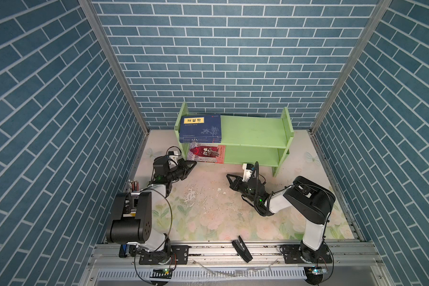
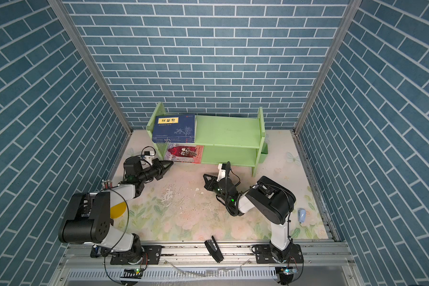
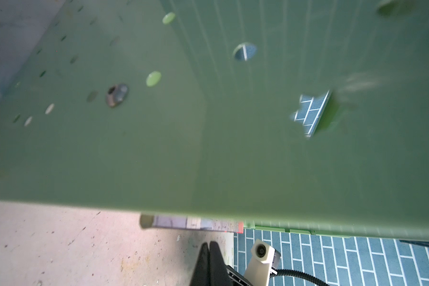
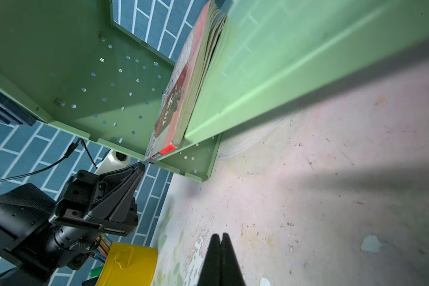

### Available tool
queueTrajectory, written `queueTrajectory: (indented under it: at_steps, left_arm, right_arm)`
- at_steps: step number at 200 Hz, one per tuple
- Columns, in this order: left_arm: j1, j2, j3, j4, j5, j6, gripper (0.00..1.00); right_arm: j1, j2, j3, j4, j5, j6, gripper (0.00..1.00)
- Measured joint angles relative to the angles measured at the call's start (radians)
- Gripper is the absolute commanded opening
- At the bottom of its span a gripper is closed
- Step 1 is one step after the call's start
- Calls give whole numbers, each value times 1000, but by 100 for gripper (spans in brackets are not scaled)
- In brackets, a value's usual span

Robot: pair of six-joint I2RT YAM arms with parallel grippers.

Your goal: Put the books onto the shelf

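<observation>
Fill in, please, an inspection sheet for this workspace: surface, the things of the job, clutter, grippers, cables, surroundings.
Surface: floral table mat, worn and flaking in the middle.
Job's things: light green wooden two-tier shelf; dark blue paperback books stacked flat on the top tier, left end; red-and-grey illustrated book flat on the lower tier.
Clutter: black clip-shaped part on front rail; yellow container; small pale blue object.
Grippers: left gripper shut, empty, tip at the red book's corner; right gripper shut, empty.
Cables: black cable loops, untangled.
Surroundings: blue brick-pattern walls.

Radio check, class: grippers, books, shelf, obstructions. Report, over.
Both shut, empty: left gripper by corner of red book, right gripper over table. Blue books stacked on shelf top tier, red book lower tier. Nothing blocking.
</observation>
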Motion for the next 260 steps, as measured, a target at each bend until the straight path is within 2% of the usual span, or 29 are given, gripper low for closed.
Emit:
queueTrajectory:
  at_steps: [74,260]
  left_arm:
    - [0,-7,0,-6,0,2,3]
    - [2,-8,0,-30,-2,3,3]
  right_arm:
    - [-24,54,143,123,-37,48,0]
    - [-56,126,182,122,-63,93,0]
